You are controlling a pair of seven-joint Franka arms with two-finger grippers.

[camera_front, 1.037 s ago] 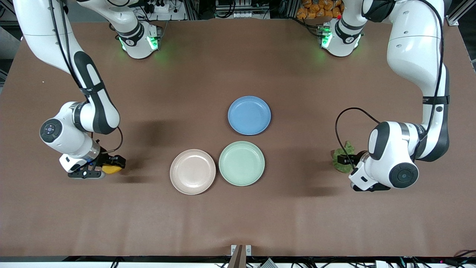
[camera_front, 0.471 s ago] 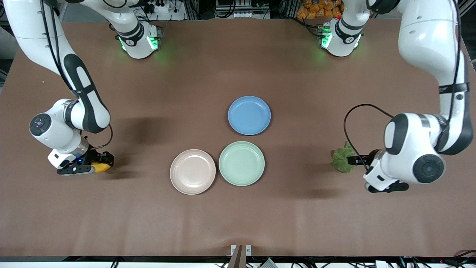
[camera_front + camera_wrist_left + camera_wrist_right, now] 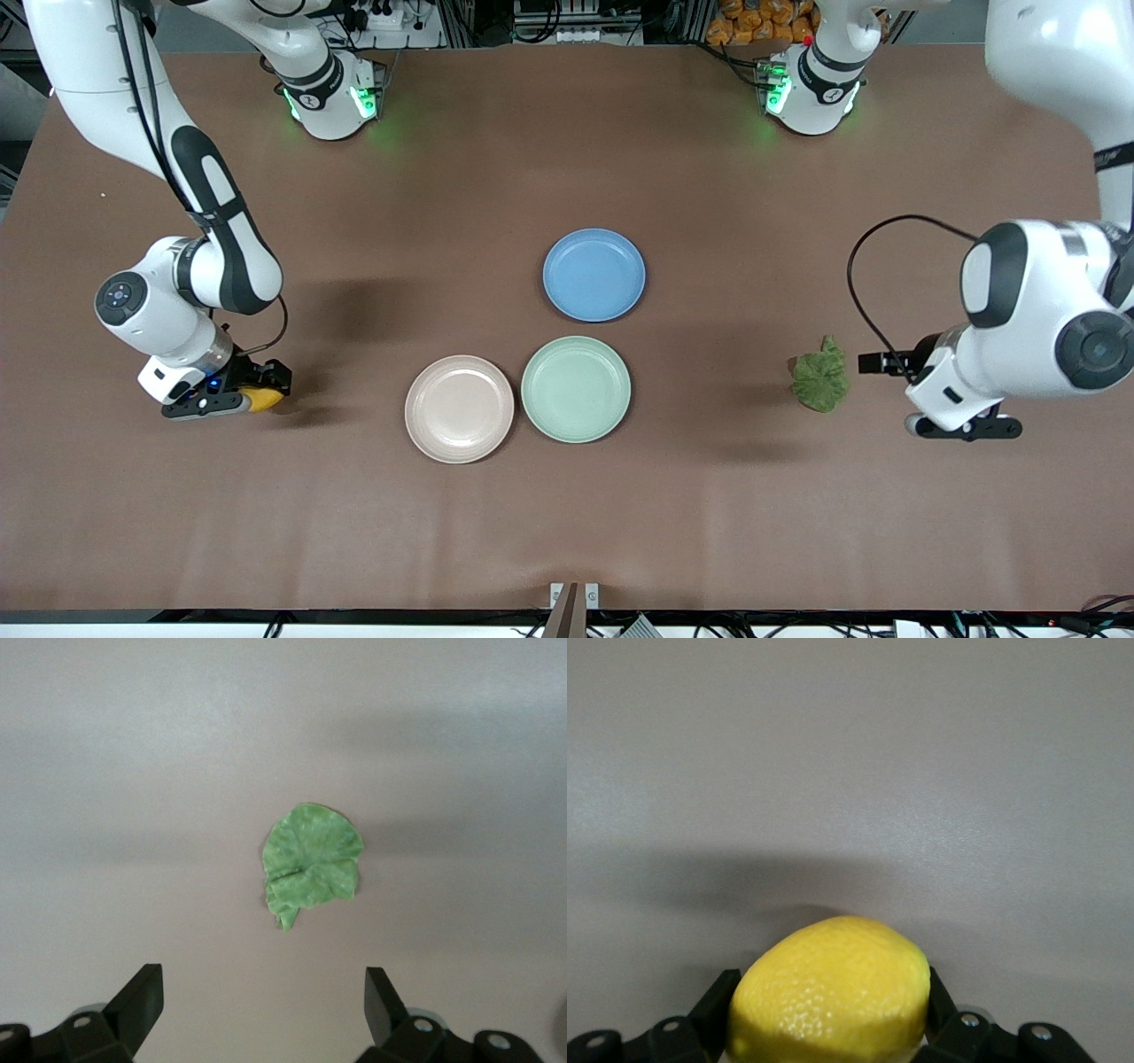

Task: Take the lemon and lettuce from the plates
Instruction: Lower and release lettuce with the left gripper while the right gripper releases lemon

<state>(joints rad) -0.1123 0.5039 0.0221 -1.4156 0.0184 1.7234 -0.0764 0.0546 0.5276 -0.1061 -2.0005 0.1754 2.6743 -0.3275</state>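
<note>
Brown matte surface [image 3: 567, 514] carried three plates near its middle: beige-pink plate [image 3: 459, 408], mint green plate [image 3: 576, 388], blue plate [image 3: 594, 274]. Wrinkled green lettuce [image 3: 820, 384] lay on the surface toward the left arm's end, beside the wide-open left pincer [image 3: 264, 997]. The right pincer [image 3: 257, 390] gripped the bright yellow lemon [image 3: 831, 992], toward the right arm's end.

Your left gripper [image 3: 873, 361] has let go of the lettuce [image 3: 819, 383] and pulled away toward the frame's right edge; fingers spread. Your right gripper [image 3: 266, 387], gripping the lemon [image 3: 263, 400], shifted slightly right again.
</note>
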